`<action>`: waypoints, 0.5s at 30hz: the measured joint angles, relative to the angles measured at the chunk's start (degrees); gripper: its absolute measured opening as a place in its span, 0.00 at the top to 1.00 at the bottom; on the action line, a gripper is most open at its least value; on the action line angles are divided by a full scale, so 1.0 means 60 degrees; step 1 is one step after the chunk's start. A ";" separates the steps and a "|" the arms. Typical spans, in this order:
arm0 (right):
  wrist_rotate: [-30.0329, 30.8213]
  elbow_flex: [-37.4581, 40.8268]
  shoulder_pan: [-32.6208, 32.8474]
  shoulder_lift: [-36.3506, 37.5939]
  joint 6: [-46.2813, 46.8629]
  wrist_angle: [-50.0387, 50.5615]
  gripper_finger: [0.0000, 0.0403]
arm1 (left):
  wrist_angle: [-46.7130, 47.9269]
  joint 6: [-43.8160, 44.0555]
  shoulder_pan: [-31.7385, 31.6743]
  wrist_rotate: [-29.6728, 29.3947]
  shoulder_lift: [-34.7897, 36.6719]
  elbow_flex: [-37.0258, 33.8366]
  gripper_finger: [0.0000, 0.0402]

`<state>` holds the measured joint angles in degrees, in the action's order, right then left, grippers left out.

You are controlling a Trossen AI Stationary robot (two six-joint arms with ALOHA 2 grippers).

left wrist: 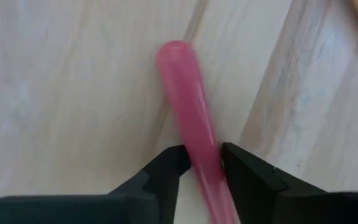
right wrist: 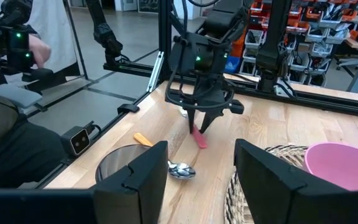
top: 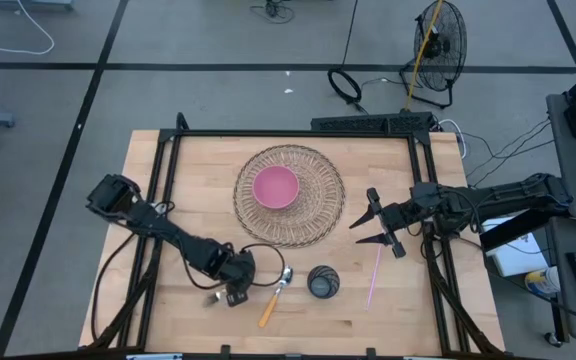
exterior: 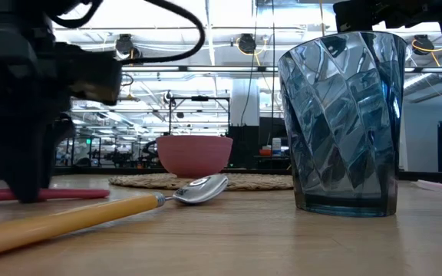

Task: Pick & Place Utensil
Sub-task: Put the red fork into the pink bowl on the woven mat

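A pink-handled utensil (left wrist: 188, 106) lies on the wooden table near its near edge. My left gripper (top: 230, 290) stands over it, pointing down, and is closing on the handle. It also shows in the right wrist view (right wrist: 201, 127). A pale end (top: 209, 298) sticks out to the gripper's left. A spoon (top: 274, 296) with a yellow handle lies just to the right. My right gripper (top: 363, 228) is open and empty, right of the woven mat (top: 318, 215). My left gripper has the pink handle (left wrist: 205, 163) between its two fingers (left wrist: 166, 171), a way back from the handle's rounded free end (left wrist: 174, 53). The fingers come from above, pointing down, and lie across the handle. The handle lies level at table height in the low view (exterior: 44, 194).
A pink bowl (top: 276, 187) sits on the round woven mat at the table's middle. A dark blue glass (top: 322, 282) stands upright near the spoon's bowl (top: 286, 273). A thin pink stick (top: 374, 277) lies right of the glass. A person shows beyond the table (right wrist: 17, 137).
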<state>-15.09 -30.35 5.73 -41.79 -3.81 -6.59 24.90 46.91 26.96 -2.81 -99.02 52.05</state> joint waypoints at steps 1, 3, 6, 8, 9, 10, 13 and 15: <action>0.0000 0.0000 -0.0001 -0.0002 0.0003 0.0000 0.56 | -0.0124 -0.0237 -0.0051 -0.0056 -0.0003 -0.0006 0.71; 0.0000 0.0000 0.0000 -0.0002 0.0012 0.0000 0.56 | -0.0354 -0.0645 -0.0157 -0.0180 -0.0018 -0.0007 0.74; -0.0002 0.0000 0.0000 0.0000 0.0014 0.0002 0.56 | -0.0484 -0.1056 -0.0355 -0.0264 -0.0027 -0.0007 0.77; 0.0000 0.0000 -0.0002 -0.0002 0.0015 0.0001 0.56 | -0.0490 -0.1280 -0.0474 -0.0253 -0.0027 -0.0007 0.77; 0.0000 0.0000 -0.0002 -0.0002 0.0016 0.0004 0.56 | -0.0490 -0.1394 -0.0528 -0.0246 -0.0027 -0.0007 0.77; 0.0000 0.0000 -0.0002 -0.0002 0.0018 0.0000 0.56 | -0.0490 -0.1492 -0.0579 -0.0222 -0.0027 -0.0007 0.77; 0.0000 0.0000 -0.0002 -0.0002 0.0018 0.0004 0.56 | -0.0490 -0.1680 -0.0726 -0.0073 -0.0024 -0.0007 0.78; 0.0000 0.0000 0.0000 0.0000 0.0018 0.0001 0.56 | -0.0487 -0.1849 -0.0826 0.0151 -0.0023 -0.0006 0.77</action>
<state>-15.10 -30.35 5.72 -41.79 -3.70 -6.58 21.98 35.81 22.01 -1.91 -99.15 52.02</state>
